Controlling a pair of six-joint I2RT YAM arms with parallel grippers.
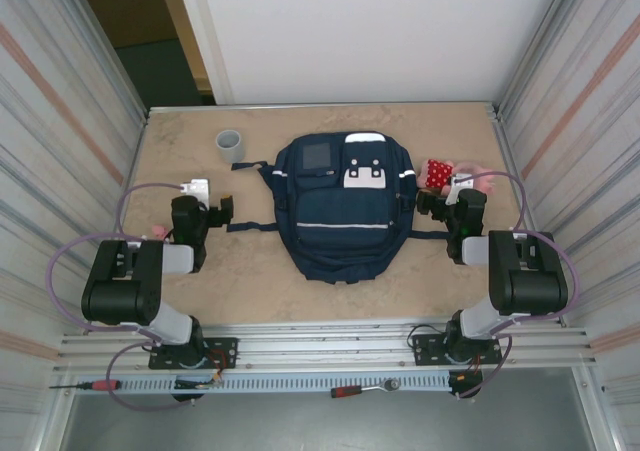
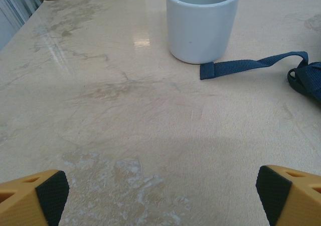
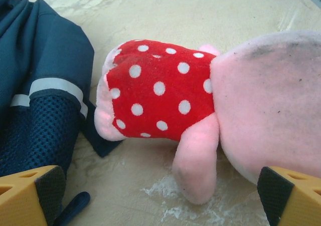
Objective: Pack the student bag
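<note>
The student bag (image 1: 345, 206), a navy-blue backpack with white patches and a thin reflective stripe, lies flat in the middle of the table. One loose strap (image 2: 251, 65) trails toward a cup. My left gripper (image 1: 202, 196) hovers left of the bag, open (image 2: 160, 196), with bare tabletop between its fingertips. My right gripper (image 1: 455, 196) sits at the bag's right side, open (image 3: 160, 198). Just beyond its fingers lies a pink plush toy in a red white-dotted dress (image 3: 160, 90), also seen from above (image 1: 440, 174). The bag's mesh side pocket (image 3: 40, 110) is to the toy's left.
A pale grey cup (image 1: 231, 144) stands upright at the back left, straight ahead of the left gripper (image 2: 202, 20). Corrugated metal walls close in both sides. A red-handled screwdriver (image 1: 85, 383) and a ratchet (image 1: 360, 389) lie on the rail below the arm bases.
</note>
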